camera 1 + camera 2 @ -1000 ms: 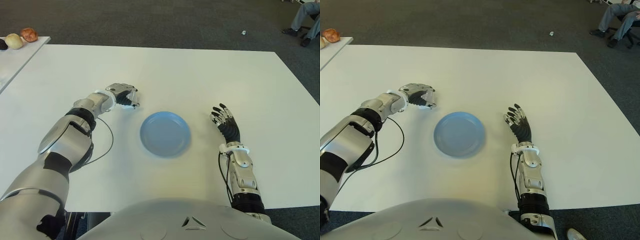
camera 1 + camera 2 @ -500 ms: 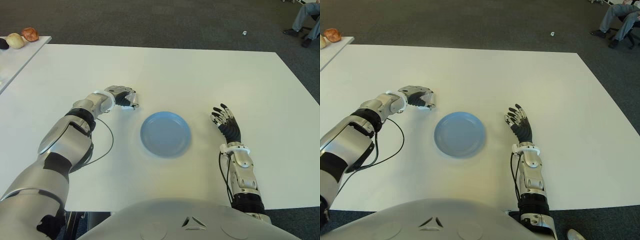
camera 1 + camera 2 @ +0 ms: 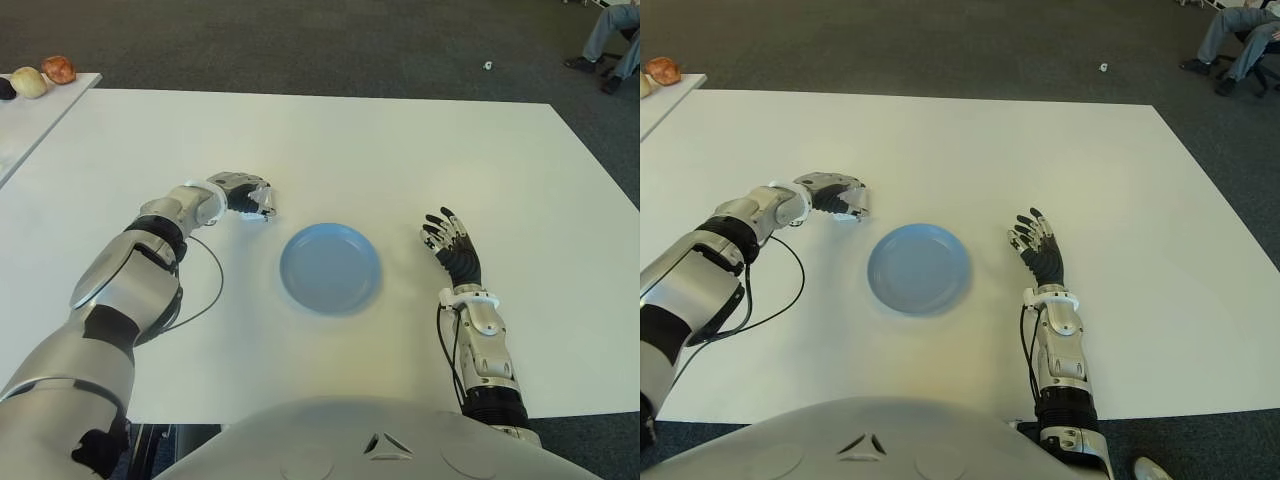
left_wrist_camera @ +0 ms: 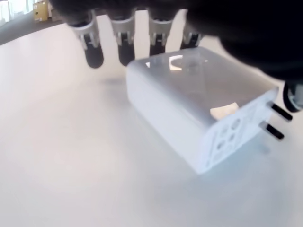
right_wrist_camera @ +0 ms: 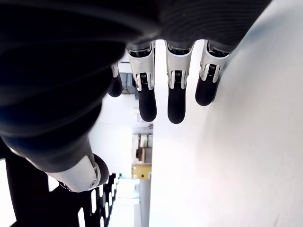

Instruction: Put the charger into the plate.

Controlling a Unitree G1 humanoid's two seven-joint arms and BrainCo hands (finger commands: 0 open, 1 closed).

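The charger (image 4: pixel 189 104), a white block with two prongs, lies flat on the white table (image 3: pixel 400 150), left of the blue plate (image 3: pixel 330 268). My left hand (image 3: pixel 250 197) hovers low over it. In the left wrist view its fingers (image 4: pixel 124 49) hang along the charger's far side and the thumb shows beside the prongs, but they are not clamped on it. In the eye views the hand hides most of the charger. The plate has nothing in it. My right hand (image 3: pixel 447 238) shows to the right of the plate, fingers spread, holding nothing.
A second table at the far left carries round food-like items (image 3: pixel 30 80). A person's legs (image 3: pixel 615 30) are at the top right on the dark carpet, where a small white object (image 3: pixel 487 66) also lies. A black cable (image 3: pixel 205 290) loops from my left forearm.
My left hand has sunk lower and drifted slightly left, settling around the charger. The right hand and the plate have not moved.
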